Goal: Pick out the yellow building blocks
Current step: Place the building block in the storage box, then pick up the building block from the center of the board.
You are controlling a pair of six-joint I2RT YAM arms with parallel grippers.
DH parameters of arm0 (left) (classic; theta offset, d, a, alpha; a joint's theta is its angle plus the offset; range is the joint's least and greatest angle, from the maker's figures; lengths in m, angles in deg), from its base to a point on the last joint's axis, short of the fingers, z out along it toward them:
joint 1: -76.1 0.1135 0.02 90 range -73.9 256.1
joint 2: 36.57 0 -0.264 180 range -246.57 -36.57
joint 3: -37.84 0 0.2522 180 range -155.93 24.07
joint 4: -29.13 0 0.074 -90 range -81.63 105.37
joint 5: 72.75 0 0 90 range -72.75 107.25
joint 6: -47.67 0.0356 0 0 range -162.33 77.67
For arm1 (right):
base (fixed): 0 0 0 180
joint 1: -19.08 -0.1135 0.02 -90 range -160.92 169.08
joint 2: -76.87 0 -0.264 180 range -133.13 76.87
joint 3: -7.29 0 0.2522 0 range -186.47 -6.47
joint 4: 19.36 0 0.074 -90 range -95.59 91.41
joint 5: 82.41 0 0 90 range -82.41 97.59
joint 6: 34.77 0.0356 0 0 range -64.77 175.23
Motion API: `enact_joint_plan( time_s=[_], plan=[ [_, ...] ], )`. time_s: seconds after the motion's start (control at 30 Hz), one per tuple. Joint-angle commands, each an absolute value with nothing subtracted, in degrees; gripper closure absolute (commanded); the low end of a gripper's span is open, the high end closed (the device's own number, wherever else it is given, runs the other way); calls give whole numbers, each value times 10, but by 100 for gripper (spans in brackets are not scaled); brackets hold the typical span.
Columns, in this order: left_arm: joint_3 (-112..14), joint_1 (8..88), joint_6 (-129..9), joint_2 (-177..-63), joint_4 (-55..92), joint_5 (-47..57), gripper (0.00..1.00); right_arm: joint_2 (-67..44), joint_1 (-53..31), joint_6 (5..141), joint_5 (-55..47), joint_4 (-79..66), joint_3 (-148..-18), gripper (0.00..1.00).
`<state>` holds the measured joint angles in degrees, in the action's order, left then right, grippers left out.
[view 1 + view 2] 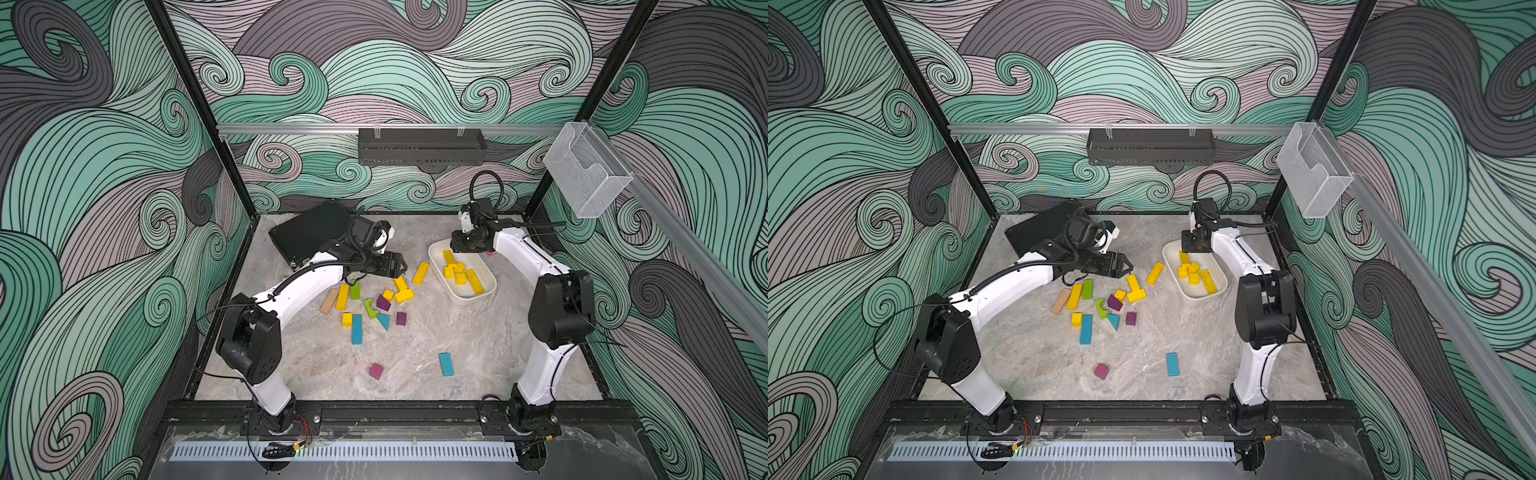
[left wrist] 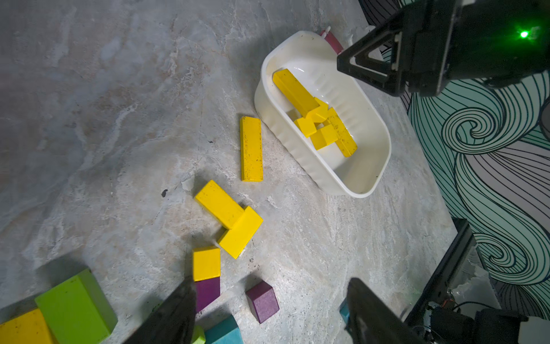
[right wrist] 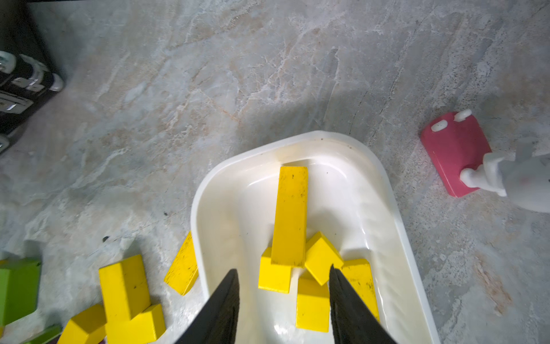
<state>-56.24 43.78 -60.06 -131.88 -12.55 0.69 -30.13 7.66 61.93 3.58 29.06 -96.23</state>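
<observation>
Several yellow building blocks (image 1: 461,272) (image 1: 1196,272) lie piled in a white tray (image 1: 434,266) (image 1: 1169,266), clear in the right wrist view (image 3: 290,217) and the left wrist view (image 2: 315,119). My right gripper (image 3: 283,269) hangs open just above that pile, holding nothing. More yellow blocks lie on the table: a long bar (image 1: 420,273) (image 2: 251,149) beside the tray, two short bars (image 1: 404,296) (image 2: 220,204), a cube (image 1: 388,295) (image 2: 206,263), another long bar (image 1: 342,296) and a cube (image 1: 347,319). My left gripper (image 1: 400,266) (image 2: 269,281) is open and empty above the scattered blocks.
Purple (image 1: 383,302), lime-green (image 1: 355,291), teal (image 1: 357,329) and tan (image 1: 329,301) blocks mix with the yellow ones. A purple block (image 1: 376,371) and a teal bar (image 1: 446,364) lie nearer the front. A black case (image 1: 309,232) sits back left; a pink piece (image 3: 455,152) lies to the right of the tray.
</observation>
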Motion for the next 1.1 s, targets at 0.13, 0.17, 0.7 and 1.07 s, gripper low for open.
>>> enact_joint_plan(
  time_s=[0.13, 0.17, 0.7, 1.07],
  plan=[
    [-560, 440, -580, -1271, -164, 52, 22, -194, 37, 635, -2, 290, -903, 51],
    [-560, 440, -579, -1264, -171, 54, 22, -180, 30, 636, -2, 291, -895, 51],
    [-408, 441, -560, -1091, -163, 111, 21, -112, -95, 653, 7, 269, -838, 50],
    [-356, 443, -528, -1090, -162, 164, 19, -219, -149, 642, 53, 272, -857, 50]
  ],
)
